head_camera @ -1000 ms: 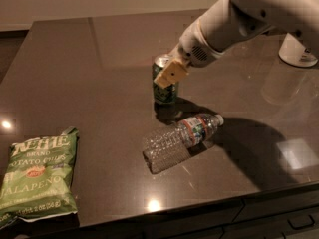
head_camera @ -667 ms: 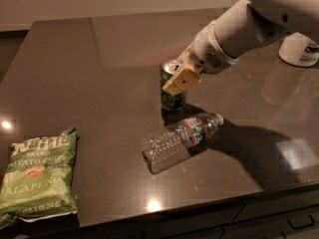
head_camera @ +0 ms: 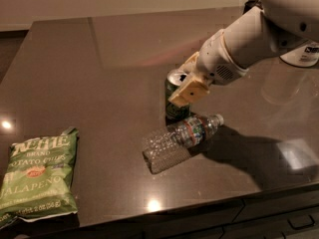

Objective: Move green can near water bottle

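Observation:
The green can (head_camera: 173, 99) stands upright with its silver top showing, just behind the water bottle (head_camera: 180, 136). The bottle lies on its side on the dark table (head_camera: 99, 83), its white cap pointing right. My gripper (head_camera: 185, 83) reaches in from the upper right and is opening at the green can. One tan finger pad (head_camera: 188, 90) covers the can's front right side, and the other finger is behind the can. The can's base is very close to the bottle's label.
A green jalapeño chip bag (head_camera: 40, 176) lies flat at the front left. A white tub (head_camera: 303, 55) stands at the right edge, partly hidden by my arm. The table's front edge runs along the bottom right, with drawers below.
My gripper has carried the green can to the right and toward the front, bringing it right beside the water bottle. The bottle and the chip bag have not moved.

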Robot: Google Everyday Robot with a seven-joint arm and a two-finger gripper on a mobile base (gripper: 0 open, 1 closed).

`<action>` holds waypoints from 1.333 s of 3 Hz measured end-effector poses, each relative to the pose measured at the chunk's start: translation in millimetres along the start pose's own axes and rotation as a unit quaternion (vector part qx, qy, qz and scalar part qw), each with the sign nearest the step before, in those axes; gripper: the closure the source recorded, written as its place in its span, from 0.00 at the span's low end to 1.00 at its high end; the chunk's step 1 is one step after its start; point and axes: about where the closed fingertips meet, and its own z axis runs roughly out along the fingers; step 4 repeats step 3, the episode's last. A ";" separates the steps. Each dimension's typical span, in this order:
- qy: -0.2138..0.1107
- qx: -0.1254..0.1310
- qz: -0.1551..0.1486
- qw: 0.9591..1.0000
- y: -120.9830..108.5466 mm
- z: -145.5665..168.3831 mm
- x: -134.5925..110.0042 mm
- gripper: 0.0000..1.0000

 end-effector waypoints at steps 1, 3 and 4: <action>-0.002 -0.004 -0.005 1.000 4.1 0.6 0.1 0.20; -0.001 -0.004 -0.007 1.000 5.3 1.0 -1.9 0.00; -0.001 -0.004 -0.007 1.000 5.3 1.0 -1.9 0.00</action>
